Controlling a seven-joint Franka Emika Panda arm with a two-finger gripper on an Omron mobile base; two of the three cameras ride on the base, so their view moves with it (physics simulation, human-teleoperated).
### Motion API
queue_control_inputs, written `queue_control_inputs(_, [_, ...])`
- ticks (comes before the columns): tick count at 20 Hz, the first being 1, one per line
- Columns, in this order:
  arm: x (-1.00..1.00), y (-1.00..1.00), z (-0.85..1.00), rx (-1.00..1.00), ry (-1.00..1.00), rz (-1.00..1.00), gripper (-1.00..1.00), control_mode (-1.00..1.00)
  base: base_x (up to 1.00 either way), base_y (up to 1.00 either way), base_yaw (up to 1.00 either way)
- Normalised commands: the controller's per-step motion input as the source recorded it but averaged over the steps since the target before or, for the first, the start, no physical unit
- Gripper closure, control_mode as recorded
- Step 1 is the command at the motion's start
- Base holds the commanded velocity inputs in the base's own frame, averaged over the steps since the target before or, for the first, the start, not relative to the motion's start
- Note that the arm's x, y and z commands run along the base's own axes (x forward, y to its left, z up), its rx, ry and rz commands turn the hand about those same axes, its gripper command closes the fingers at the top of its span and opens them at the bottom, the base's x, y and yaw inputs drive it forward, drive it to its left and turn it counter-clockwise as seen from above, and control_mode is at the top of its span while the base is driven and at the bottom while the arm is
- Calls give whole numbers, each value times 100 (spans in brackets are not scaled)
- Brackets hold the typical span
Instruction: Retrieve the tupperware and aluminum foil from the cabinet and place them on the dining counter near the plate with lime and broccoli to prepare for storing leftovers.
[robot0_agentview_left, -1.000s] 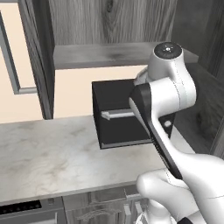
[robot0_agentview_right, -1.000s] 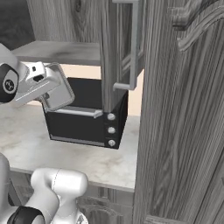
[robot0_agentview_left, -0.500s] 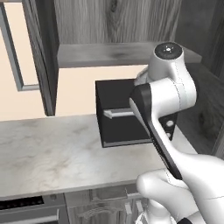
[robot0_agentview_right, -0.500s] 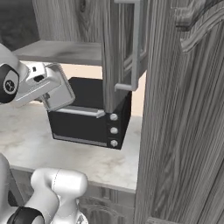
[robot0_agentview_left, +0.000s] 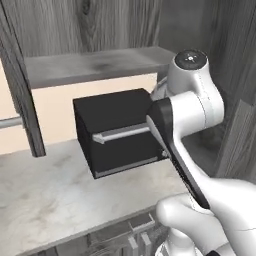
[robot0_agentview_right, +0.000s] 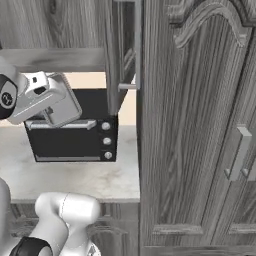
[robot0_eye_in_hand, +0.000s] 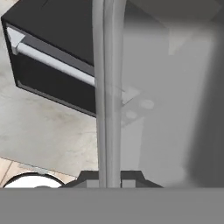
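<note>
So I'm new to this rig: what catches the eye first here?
The black toaster oven with its silver handle sits on the marble counter under a wooden shelf. The white arm crosses in front of it, and the hand is shut on the rim of a grey, see-through tupperware. Tall wooden cabinet doors stand right.

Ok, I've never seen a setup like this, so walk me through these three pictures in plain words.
This is a computer-rendered kitchen. The white machine is a robot arm on a driving base. Two pictures come from cameras on the base, behind the arm to its left and right. The third comes from a camera on the hand, looking along the claw.

On the marble counter stands a black toaster oven with a silver handle, under a wooden shelf.

In the hand picture the claw is shut on the rim of the see-through tupperware, the grey box at the hand in the right picture. The tupperware is already out of the cabinet; the foil is not yet retrieved.
</note>
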Motion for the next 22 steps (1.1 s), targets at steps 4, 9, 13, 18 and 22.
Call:
queue_control_inputs(4, [0, 0, 0, 0, 0, 0, 100, 100, -61, 12, -89])
queue_control_inputs(9, [0, 0, 0, 0, 0, 0, 100, 100, -100, 47, -63])
queue_control_inputs(13, [0, 0, 0, 0, 0, 0, 100, 100, -100, 43, -61])
queue_control_inputs(18, [0, 0, 0, 0, 0, 0, 100, 100, -57, 7, -89])
queue_control_inputs(22, [0, 0, 0, 0, 0, 0, 100, 100, 0, 0, -99])
